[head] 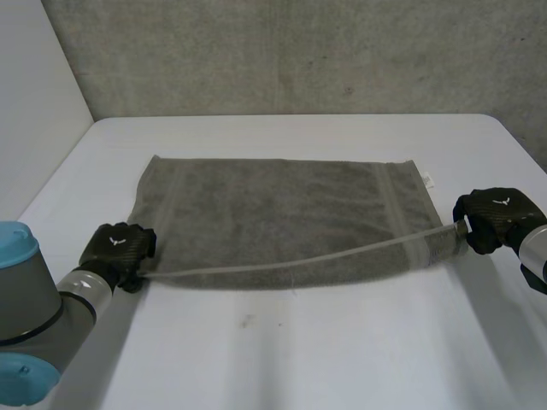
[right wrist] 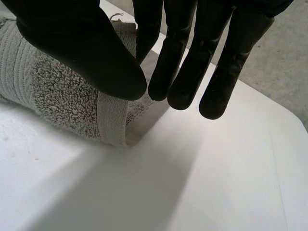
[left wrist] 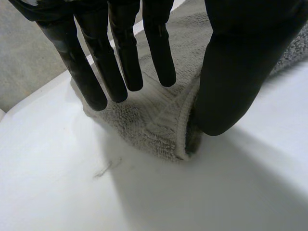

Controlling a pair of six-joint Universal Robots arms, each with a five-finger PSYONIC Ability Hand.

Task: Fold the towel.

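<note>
A grey towel (head: 282, 213) lies spread flat across the white table (head: 299, 359). My left hand (head: 120, 248) is at its near left corner. In the left wrist view that hand (left wrist: 120, 62) holds straight fingers over the corner (left wrist: 154, 125), with the thumb (left wrist: 231, 72) down at the towel's edge and a gap between them. My right hand (head: 491, 218) is at the near right corner. In the right wrist view its thumb (right wrist: 82, 43) and fingers pinch the hem (right wrist: 62, 96), lifted off the table. The near edge runs taut between the hands.
A small white label (head: 426, 180) sticks out at the towel's far right corner. A grey wall (head: 299, 51) stands behind the table. The table's left edge runs close to my left arm (head: 34, 307). Bare tabletop lies in front of the towel.
</note>
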